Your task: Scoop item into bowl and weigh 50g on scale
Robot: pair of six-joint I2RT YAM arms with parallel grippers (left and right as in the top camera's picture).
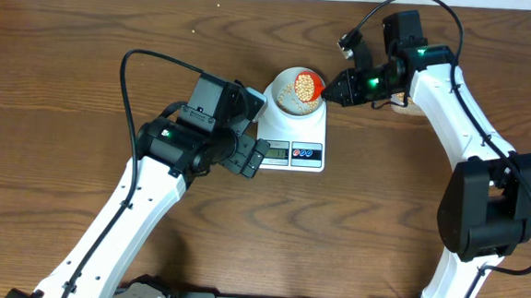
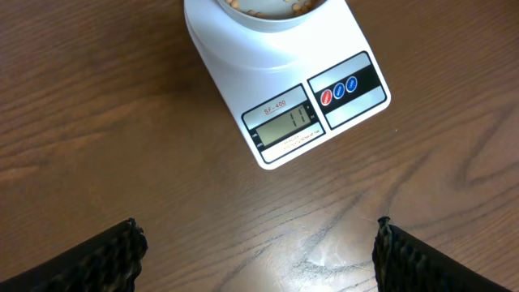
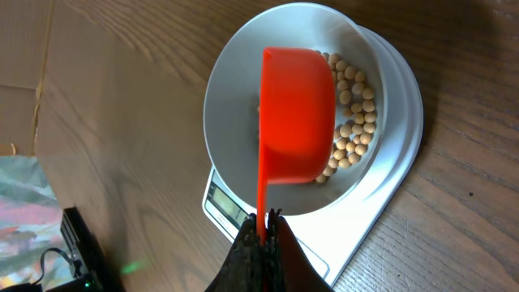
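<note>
Right gripper (image 3: 263, 223) sits closest to the lens, jaws pinched shut on the thin handle of the red scoop (image 3: 296, 113). Scoop hangs over the white bowl (image 3: 235, 105), its back to the wrist camera. From overhead we see soybeans inside its red rim, so we judge it is not yet emptied. More soybeans (image 3: 353, 122) lie in the bowl, bunched on one side. Bowl stands on the white kitchen scale (image 2: 276, 73). The LCD display (image 2: 285, 123) shows digits, maybe eleven; we can't read them for sure.

Left gripper (image 2: 259, 255) has its fingers spread wide and holds nothing. It hovers over the wooden table (image 2: 81, 122) just to the left of the scale, not touching it.

Risks we flag:
- Overshoot. If the scoop tips fast, the whole load drops at once and the reading jumps past target. We see no easy way to take beans back out.
- Spill. Round beans bounce, and the scoop mouth is near the bowl rim. Some could hop onto the scale or table and be miscounted or lost.
- False reading. If the scoop rests on the bowl, the weight shown is wrong. Same if the left gripper drifts onto the scale.
- Handle slip. The pinch is narrow on a thin handle, so the scoop could twist and dump sideways.
</note>
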